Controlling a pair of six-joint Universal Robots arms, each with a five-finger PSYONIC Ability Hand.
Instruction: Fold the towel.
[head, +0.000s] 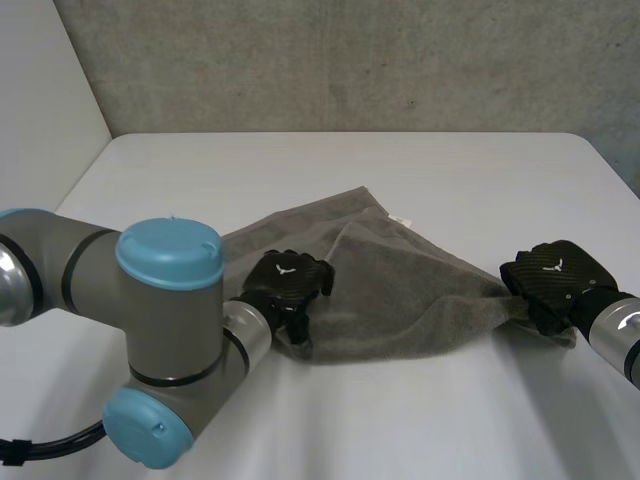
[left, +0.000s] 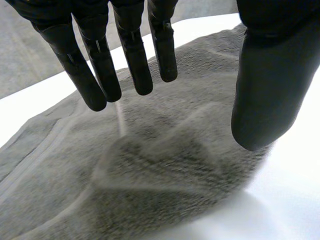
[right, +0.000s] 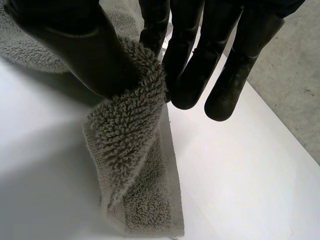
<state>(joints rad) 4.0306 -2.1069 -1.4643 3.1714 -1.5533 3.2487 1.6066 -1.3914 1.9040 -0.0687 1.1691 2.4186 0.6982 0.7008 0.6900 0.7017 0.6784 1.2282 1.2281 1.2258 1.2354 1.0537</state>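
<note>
A grey towel (head: 390, 290) lies bunched on the white table (head: 400, 170), drawn out to a point at its right end. My right hand (head: 552, 277) is shut on that right corner; in the right wrist view the thumb and fingers (right: 187, 60) pinch the towel corner (right: 132, 150), and the tip hangs down onto the table. My left hand (head: 287, 283) hovers over the towel's left near edge, open, with straight fingers (left: 130, 55) and thumb (left: 267, 85) spread above the towel (left: 150, 165), holding nothing.
My left arm (head: 150, 330) fills the near left of the head view. A grey wall (head: 350, 60) stands behind the table's far edge. Bare table lies beyond the towel and along the front.
</note>
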